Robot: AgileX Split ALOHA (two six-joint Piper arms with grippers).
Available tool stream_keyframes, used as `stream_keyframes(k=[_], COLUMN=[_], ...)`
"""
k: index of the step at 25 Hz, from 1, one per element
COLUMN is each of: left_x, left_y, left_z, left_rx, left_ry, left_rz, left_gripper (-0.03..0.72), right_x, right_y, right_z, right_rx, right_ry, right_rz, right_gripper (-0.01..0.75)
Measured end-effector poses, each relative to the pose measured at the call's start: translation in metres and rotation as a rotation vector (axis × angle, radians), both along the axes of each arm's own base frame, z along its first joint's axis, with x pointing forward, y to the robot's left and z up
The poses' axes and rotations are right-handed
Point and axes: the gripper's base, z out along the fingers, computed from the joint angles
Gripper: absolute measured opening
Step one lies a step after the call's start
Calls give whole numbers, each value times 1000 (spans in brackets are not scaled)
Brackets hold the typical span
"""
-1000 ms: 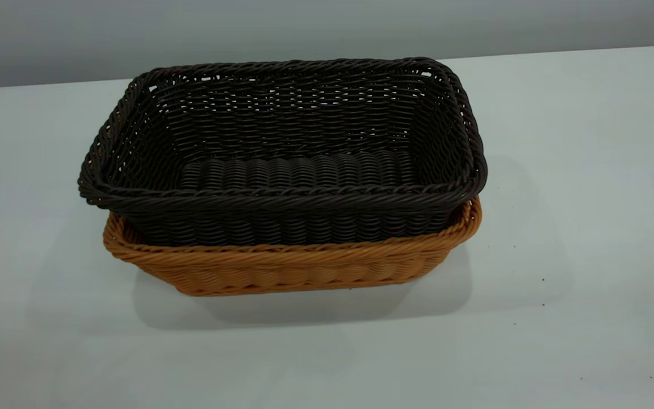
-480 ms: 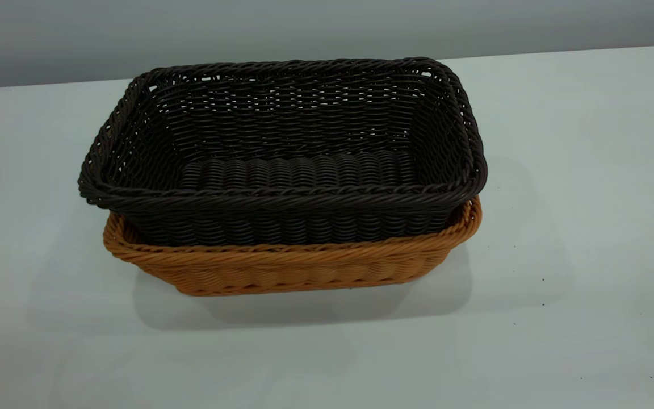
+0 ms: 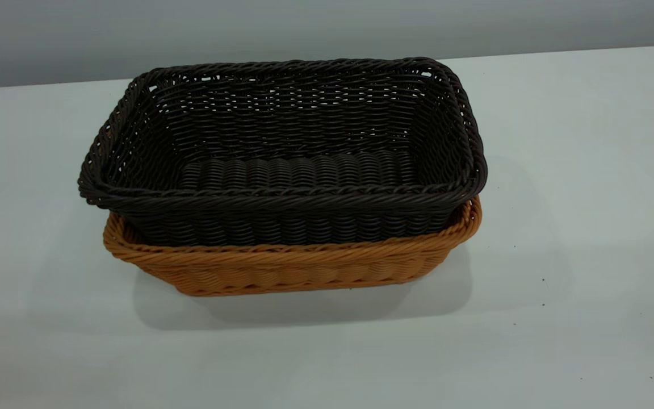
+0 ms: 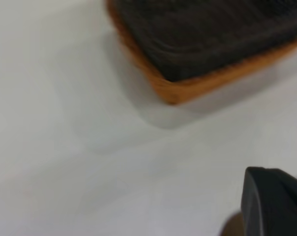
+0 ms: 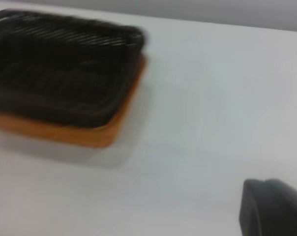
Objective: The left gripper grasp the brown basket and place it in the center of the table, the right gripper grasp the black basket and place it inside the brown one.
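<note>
The black basket (image 3: 298,170) sits nested inside the brown basket (image 3: 304,267) near the middle of the white table (image 3: 588,170), its rim standing higher than the brown rim. Neither arm appears in the exterior view. In the left wrist view a black part of my left gripper (image 4: 274,204) hovers over bare tabletop, apart from one corner of the brown basket (image 4: 188,88) and the black basket (image 4: 207,34). The right wrist view shows a black part of my right gripper (image 5: 271,206), likewise well away from the stacked black basket (image 5: 60,69) and brown basket (image 5: 65,132).
A grey wall (image 3: 327,28) runs behind the table's far edge. White tabletop with a few tiny dark specks (image 3: 543,279) surrounds the baskets on all sides.
</note>
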Motion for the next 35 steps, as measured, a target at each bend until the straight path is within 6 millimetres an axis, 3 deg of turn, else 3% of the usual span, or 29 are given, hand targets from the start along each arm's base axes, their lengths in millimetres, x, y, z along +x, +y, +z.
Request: stream_keyframes(k=[9,35], left_x=[-7,-7], left_y=[2,2], left_z=[1,1], left_rx=[-7,-8], left_ry=[-52,-54], left_rz=[280,278], left_gripper=[-1,-1], right_x=[-1,0], right_y=[1,1], right_z=[0,0], right_rx=[2,5], right_ry=[-27,-28], right_rz=[-244,-330], right_gripper=[3,3])
